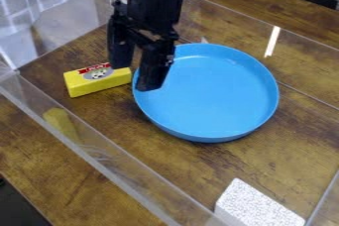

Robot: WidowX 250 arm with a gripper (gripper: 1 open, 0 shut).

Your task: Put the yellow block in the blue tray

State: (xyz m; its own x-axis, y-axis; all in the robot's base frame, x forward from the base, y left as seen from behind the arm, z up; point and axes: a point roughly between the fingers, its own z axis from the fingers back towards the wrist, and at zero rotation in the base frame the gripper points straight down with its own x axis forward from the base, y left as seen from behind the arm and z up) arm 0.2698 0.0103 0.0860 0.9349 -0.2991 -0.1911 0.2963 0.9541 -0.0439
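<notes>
The yellow block (98,77) lies flat on the wooden table, left of the blue tray (212,96), with a red-and-white label on its top face. The tray is a large round shallow dish with nothing inside it. My black gripper (137,59) hangs open just above and to the right of the block, its two fingers pointing down. One finger (119,50) stands over the block's right end, the other over the tray's left rim. Nothing is held between them.
Clear plastic walls border the table at the left and front. A white speckled pad (259,206) lies at the bottom right corner. The dark wooden tabletop (119,131) stretches in front of the block and tray.
</notes>
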